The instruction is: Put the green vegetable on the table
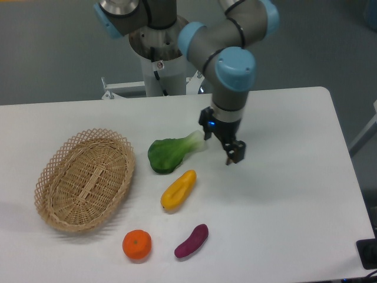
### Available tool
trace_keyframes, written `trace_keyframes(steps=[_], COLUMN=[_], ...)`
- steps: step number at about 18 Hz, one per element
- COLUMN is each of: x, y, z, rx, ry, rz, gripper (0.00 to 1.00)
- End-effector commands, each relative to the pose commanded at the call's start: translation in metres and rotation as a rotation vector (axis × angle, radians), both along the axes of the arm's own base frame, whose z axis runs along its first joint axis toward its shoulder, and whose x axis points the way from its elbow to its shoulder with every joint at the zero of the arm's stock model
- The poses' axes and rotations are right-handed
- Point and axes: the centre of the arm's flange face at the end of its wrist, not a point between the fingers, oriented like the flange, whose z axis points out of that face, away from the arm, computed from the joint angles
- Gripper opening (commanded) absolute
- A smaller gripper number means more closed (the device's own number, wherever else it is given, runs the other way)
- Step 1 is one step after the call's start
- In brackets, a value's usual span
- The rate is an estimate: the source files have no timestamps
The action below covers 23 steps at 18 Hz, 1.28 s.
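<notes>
The green vegetable (169, 153), a toy bok choy with dark leaves and a pale stalk, lies flat on the white table (288, 177) left of centre, its stalk end pointing right. My gripper (233, 152) hangs just right of the stalk tip, apart from it, open with nothing between its fingers.
A yellow oblong fruit (178, 189) lies just below the bok choy. A purple sweet potato (191, 240) and an orange (136, 244) sit near the front edge. A woven wicker basket (85, 178) stands at the left. The arm's base (156, 65) rises behind the table.
</notes>
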Motion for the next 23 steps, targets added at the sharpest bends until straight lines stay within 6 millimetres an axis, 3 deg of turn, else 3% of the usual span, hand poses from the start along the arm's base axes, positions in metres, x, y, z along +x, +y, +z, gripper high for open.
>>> trace_keyframes(steps=[5,14,18,23], x=[-0.045,-0.102,-0.114,-0.114], y=[-0.004,0.017,0.018,0.018], z=[0.009,0.019,0.017,0.016], rx=[0.014,-0.093,-0.12,-0.122], ry=[0.02,-0.043,-0.022,-0.023], rz=[0.084,0.163,0.163,0.164], gripper=[1.0,1.0,1.0,1.0])
